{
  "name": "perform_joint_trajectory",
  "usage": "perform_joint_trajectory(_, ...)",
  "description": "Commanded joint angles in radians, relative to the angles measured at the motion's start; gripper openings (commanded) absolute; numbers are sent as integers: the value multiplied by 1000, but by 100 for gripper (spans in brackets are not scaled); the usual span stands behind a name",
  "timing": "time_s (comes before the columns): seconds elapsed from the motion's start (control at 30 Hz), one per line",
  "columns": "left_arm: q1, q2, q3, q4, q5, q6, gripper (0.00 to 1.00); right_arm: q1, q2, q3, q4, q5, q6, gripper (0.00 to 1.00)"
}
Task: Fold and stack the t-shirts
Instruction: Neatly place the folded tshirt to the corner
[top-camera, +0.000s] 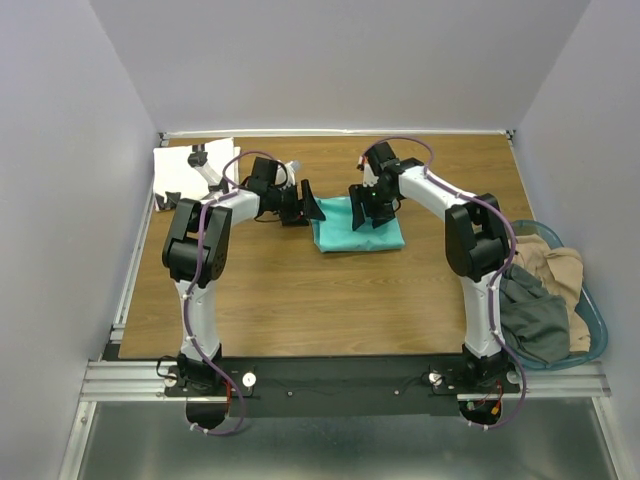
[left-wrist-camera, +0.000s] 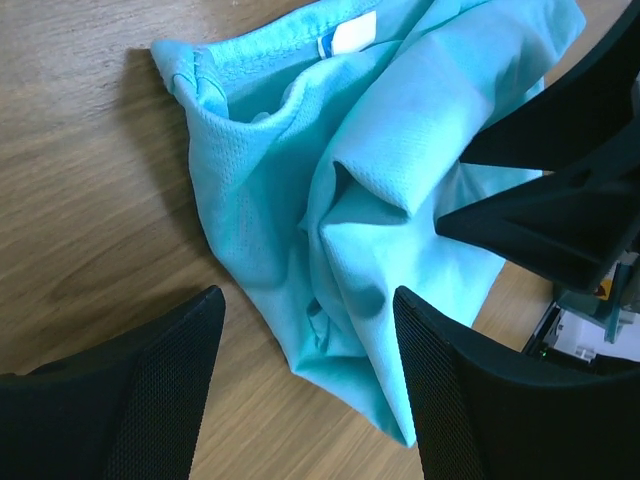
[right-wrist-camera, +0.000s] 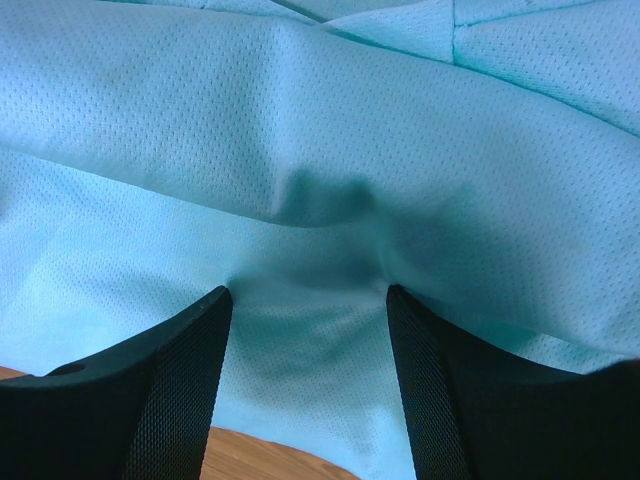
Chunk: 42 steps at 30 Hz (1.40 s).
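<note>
The turquoise t-shirt (top-camera: 360, 232) lies in a rumpled, partly folded bundle at the table's middle back. In the left wrist view the shirt (left-wrist-camera: 380, 170) shows its white neck label (left-wrist-camera: 350, 35). My left gripper (top-camera: 308, 206) is open at the shirt's left edge, and a corner of cloth lies between its fingers (left-wrist-camera: 308, 292). My right gripper (top-camera: 367, 212) is open just above the shirt's upper middle, with cloth (right-wrist-camera: 320, 130) filling its view between the jaws (right-wrist-camera: 308, 290). The white t-shirt with black marks (top-camera: 190, 168) lies folded at the back left corner.
A teal basket (top-camera: 596, 318) holding tan and grey clothes stands off the table's right edge. The right gripper's black fingers (left-wrist-camera: 560, 200) show close by in the left wrist view. Bare wooden table (top-camera: 300, 300) lies in front of the shirt.
</note>
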Motion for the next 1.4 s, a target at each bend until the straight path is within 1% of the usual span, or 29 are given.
perform_joint_trajectory(0.0,-12,28,-30,40,-11,-48,77,17,36,-20,14,-16,-16,71)
perform_joint_trajectory(0.33,-43,49,-90,45,-64,-106,77,31,25,-34,18,-13,-13,71)
perform_joint_trajectory(0.5,-49,48,-96,14,-93,-112,71,35,16,-49,21,-10,-10,71)
perform_joint_trajectory(0.63,-63,57,-92,2,-96,-109,61,40,10,-55,25,-8,-6,71)
perform_joint_trajectory(0.67,-66,60,-83,-4,-103,-108,51,42,8,-57,23,-8,-5,71)
perform_joint_trajectory(0.73,-69,61,-78,-23,-113,-103,38,43,4,-57,26,-5,-2,71)
perform_joint_trajectory(0.77,-69,61,-79,-29,-123,-103,25,43,2,-57,26,-4,0,71)
perform_joint_trajectory(0.83,-69,58,-76,-44,-134,-94,17,43,-10,-62,26,1,3,72)
perform_joint_trajectory(0.87,-69,58,-69,-55,-145,-76,9,43,-15,-65,25,5,4,74)
perform_joint_trajectory(0.93,-69,51,-56,-82,-159,-54,5,43,-30,-75,23,24,7,75)
perform_joint_trajectory(0.97,-69,45,-46,-87,-175,-45,1,43,-50,-83,25,32,7,76)
perform_joint_trajectory(1.1,-63,12,-14,-98,-200,-29,0,43,-104,-124,25,53,12,78)
perform_joint_trajectory(1.23,-60,28,32,-99,-182,-31,0,43,-147,-181,28,50,20,78)
perform_joint_trajectory(1.37,-54,34,71,-99,-157,-26,0,43,-167,-247,31,82,20,78)
